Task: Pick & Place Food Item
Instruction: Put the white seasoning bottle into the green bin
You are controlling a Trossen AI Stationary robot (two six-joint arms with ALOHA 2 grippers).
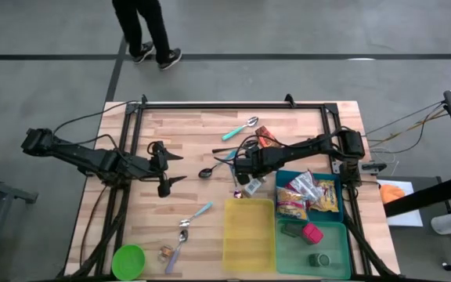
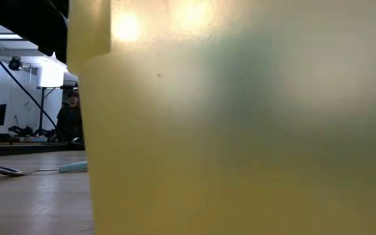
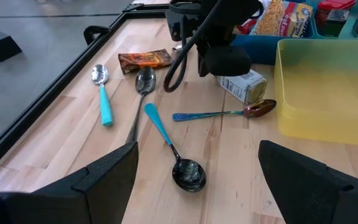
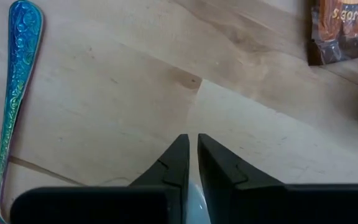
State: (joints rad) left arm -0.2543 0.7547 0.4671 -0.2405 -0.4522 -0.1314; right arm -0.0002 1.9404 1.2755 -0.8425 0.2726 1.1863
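A small white carton lies on its side on the wooden table, just behind the yellow bin. My right gripper points steeply down at the carton's end and is shut there; in its own view the fingers nearly meet above bare wood. A brown snack packet lies flat farther back. My left gripper hovers open over the table's left half, nothing between its fingers. My right gripper comes from above, slanting down, onto the carton's end nearest the table's middle. A pale sliver shows in the narrow gap between the two fingers, so they pinch something thin of the carton. The gripper's body hides which part. The carton rests on the table.
Several spoons lie about: an iridescent one beside the carton, a dark-bowled blue one, a teal one. The blue bin holds food packets, with a green bin near it. A green bowl sits front left. The yellow bin's wall blocks the low view.
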